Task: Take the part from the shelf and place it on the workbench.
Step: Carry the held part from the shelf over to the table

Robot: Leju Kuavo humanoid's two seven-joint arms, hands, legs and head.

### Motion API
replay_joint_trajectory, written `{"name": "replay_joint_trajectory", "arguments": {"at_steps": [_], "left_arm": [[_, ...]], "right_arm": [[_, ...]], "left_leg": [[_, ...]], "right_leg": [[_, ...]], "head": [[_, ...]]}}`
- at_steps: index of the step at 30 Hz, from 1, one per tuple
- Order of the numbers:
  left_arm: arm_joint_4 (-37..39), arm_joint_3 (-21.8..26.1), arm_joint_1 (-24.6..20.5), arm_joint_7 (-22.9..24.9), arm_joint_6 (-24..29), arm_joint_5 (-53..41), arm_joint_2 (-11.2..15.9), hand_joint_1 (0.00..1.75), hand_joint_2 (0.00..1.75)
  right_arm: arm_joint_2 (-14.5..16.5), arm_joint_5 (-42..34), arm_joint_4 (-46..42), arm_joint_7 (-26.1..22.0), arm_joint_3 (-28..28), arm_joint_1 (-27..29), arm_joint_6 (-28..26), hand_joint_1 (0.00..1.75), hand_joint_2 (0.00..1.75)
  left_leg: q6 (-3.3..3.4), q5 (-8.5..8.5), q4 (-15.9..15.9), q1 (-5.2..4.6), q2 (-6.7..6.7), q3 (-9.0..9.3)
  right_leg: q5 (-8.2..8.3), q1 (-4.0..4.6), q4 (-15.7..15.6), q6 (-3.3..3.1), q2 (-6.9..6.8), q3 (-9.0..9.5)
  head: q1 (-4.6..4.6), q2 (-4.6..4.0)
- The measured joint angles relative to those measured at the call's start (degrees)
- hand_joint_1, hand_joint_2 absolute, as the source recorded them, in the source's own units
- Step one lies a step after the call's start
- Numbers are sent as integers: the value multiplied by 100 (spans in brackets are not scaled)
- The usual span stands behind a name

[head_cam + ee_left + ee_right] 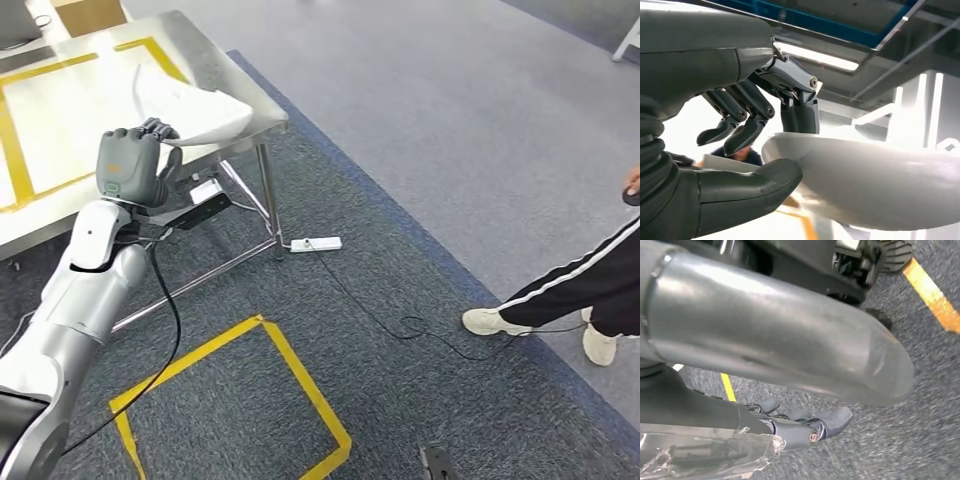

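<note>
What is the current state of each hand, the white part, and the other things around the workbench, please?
left hand: holds the white part at its edge, over the workbench
white part: held over the workbench corner, one end past the rim
workbench: below the part
right hand: hanging over the carpet, fingers extended, holding nothing
power strip: on the floor, cable attached

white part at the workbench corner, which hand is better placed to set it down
Left. The left hand already holds the white part over the workbench corner; its fingers and thumb clamp the part's edge. The right hand hangs low above the carpet, away from the bench.
</note>
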Motion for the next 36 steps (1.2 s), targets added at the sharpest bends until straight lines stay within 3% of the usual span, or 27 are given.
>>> {"name": "replay_joint_trajectory", "arguments": {"at_steps": [2, 4, 5, 6, 7, 9, 11, 13, 14, 16, 18, 20, 21, 23, 24, 26, 27, 29, 31, 33, 35, 36], "left_arm": [[0, 8, -3, 0, 2, 9, -25, 175, 175], [1, 10, 19, 0, 2, 15, -41, 175, 175], [2, 11, 36, 0, 2, 16, -46, 175, 175], [2, 11, 50, 0, 2, 19, -50, 175, 175], [2, 12, 59, 0, 3, 23, -51, 175, 175], [2, 13, 61, 0, 8, 33, -55, 175, 175], [2, 14, 57, 0, 13, 37, -57, 175, 175], [2, 20, 66, 0, 16, 38, -35, 175, 175], [2, 24, 73, 0, 17, 38, -20, 175, 175], [2, 31, 70, 0, 20, 39, -1, 175, 175], [2, 32, 68, 1, 22, 38, -12, 175, 175], [6, 32, 92, 4, 22, 37, -14, 175, 175], [8, 32, 101, 7, 22, 37, -10, 175, 175], [11, 33, 103, 16, 22, 37, -7, 175, 175], [11, 34, 94, 19, 22, 37, -8, 175, 175], [11, 36, 77, 22, 23, 37, -17, 175, 175], [11, 37, 79, 24, 23, 37, -16, 175, 175], [14, 43, 99, 27, 22, 37, -1, 175, 175], [15, 51, 103, 31, 22, 37, 6, 175, 175], [15, 57, 104, 40, 22, 37, -8, 175, 175], [17, 58, 127, 45, 20, 37, -19, 175, 175], [18, 58, 139, 44, 19, 37, -19, 175, 175]], "right_arm": [[0, 1, 0, -1, 0, 5, -1, 0, 0], [0, 1, 0, 1, 0, 28, 0, 0, 0], [0, 1, 0, 1, 0, 35, 1, 0, 0], [0, 1, 0, 1, 0, 35, 1, 0, 0], [0, 2, 0, 1, 0, 32, 1, 0, 0], [0, 3, 0, 0, 0, 27, 1, 0, 0], [-1, 3, 0, 0, 0, 25, 0, 0, 0], [0, 3, 0, 0, 0, 22, -1, 0, 0], [3, 3, 0, 0, 0, 18, -2, 0, 0], [11, 3, 0, -1, 0, 8, 0, 0, 0], [14, 3, 0, 0, 0, 18, 2, 0, 0], [14, 3, 0, 0, -1, 36, 2, 0, 0], [14, 3, 0, 0, -1, 37, 2, 0, 0], [19, 3, 0, -2, -1, 29, 4, 0, 0], [21, 3, 0, -2, 0, 25, 5, 0, 0], [22, 4, 0, -4, 0, 22, 4, 0, 0], [22, 5, 0, -6, 0, 20, 4, 0, 0], [23, 5, 0, -9, 0, 10, 4, 0, 0], [24, 5, 0, -13, 0, -2, 4, 0, 0], [24, 5, 0, -14, 0, 10, 4, 0, 0], [24, 5, 0, -12, 0, 32, 5, 0, 0], [24, 5, 0, -11, 0, 36, 5, 0, 0]], "left_leg": [[60, 14, -7, 27, -147, 2], [86, 18, -5, 28, -310, -1], [87, 18, -2, 27, -400, -1], [86, 18, 1, 27, -489, 1], [83, 19, 4, 30, -577, 6], [53, 23, 13, 31, -740, 6], [-14, 47, 22, 40, -879, -31], [-94, 87, 10, 66, -1006, -78], [-127, 85, 14, 68, -977, -97], [-181, -82, 247, 42, -694, -218], [-221, -451, 932, 30, -370, -533], [-246, -678, 1574, 48, -296, -821], [-252, -646, 1636, 54, -287, -840], [-249, -336, 1134, 56, -201, -557], [-245, -178, 740, 45, -52, -333], [-201, -32, 183, 21, 157, -32], [-170, -37, 88, 6, 185, 9], [-93, -37, 65, 8, 36, -8], [-22, -21, 53, 36, -100, -9], [28, -11, 49, 49, -242, -10], [45, -6, 50, 40, -409, -13], [46, -5, 51, 36, -500, -12]], "right_leg": [[-316, -26, 592, 45, 334, -267], [-608, -29, 1354, 52, 460, -644], [-618, -29, 1535, 48, 471, -758], [-515, -29, 1494, 37, 480, -774], [-316, -33, 1231, 22, 507, -682], [84, -64, 442, -6, 731, -347], [200, -91, -5, -22, 935, -126], [183, -84, -56, -56, 891, -86], [195, -84, -65, -85, 831, -85], [217, -99, -95, -156, 700, -74], [215, -97, -103, -199, 556, -71], [208, -95, -102, -208, 403, -72], [205, -95, -101, -208, 329, -70], [191, -96, -100, -192, 186, -57], [176, -78, -93, -169, 118, -48], [140, -35, -73, -110, -4, -33], [127, -14, -69, -80, -67, -23], [103, -22, -79, -21, -160, -4], [-59, -49, 120, 37, 52, -80], [-397, -64, 781, 65, 373, -371], [-621, -62, 1479, 60, 467, -729], [-578, -61, 1575, 50, 479, -807]], "head": [[30, -1], [47, 0], [49, 1], [51, 0], [51, 0], [51, -1], [47, -1], [43, -1], [44, -1], [10, -1], [-23, 0], [-26, 0], [-26, -1], [-26, -2], [-28, -2], [-17, -1], [-6, 0], [22, 0], [44, 0], [76, 0], [90, 0], [92, 0]]}}
